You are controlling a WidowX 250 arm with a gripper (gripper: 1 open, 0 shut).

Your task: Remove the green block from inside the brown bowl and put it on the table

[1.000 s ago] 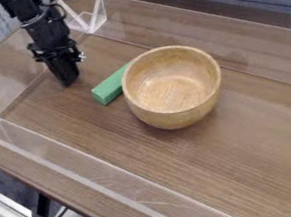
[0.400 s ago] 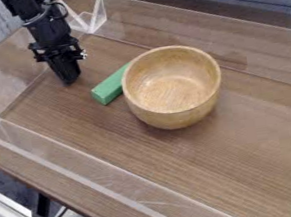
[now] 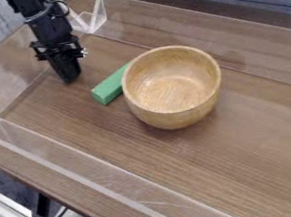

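The green block lies flat on the table, just outside the left wall of the brown bowl and touching or nearly touching it. The bowl stands upright near the middle and looks empty inside. My black gripper points down at the table to the left of the block, a short way from it. Its fingers are pressed together with nothing between them, and the tips sit close to the wood.
Low clear acrylic walls border the table on all sides. A clear acrylic piece stands at the back just behind the arm. The table's front edge drops off at lower left.
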